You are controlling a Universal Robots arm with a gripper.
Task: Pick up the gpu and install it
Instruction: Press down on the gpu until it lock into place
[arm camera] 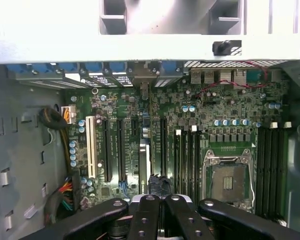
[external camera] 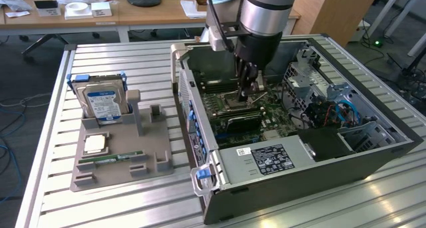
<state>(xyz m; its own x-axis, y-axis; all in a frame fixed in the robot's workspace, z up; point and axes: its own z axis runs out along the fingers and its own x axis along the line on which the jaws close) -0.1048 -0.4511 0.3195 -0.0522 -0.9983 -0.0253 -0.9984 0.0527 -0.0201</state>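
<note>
— Hovering deep inside the open computer case [external camera: 280,158], claw [external camera: 243,96] pointing straight down at the motherboard [external camera: 266,113]. Fingers?
— Pressed together, nothing visibly clamped between them.
— And the gpu?
— Just below the claw tips: gpu [external camera: 240,119], standing on its long edge across the board, black face outward, seemingly in a slot.
— Touching?
— Very near, perhaps resting on the card's top edge; hard to tell contact from either view.
— So, pickup done?
— Looks done, judging by the card sitting inside the case rather than on the grey holder [external camera: 119,158], well away from the claw, outside the case. Hard drive [external camera: 103,104] and memory stick [external camera: 109,159] untouched over there.
— Left to do?
— Possibly the final seating; cannot confirm fully home or latched. Probably at the closing stage of the install.
</note>
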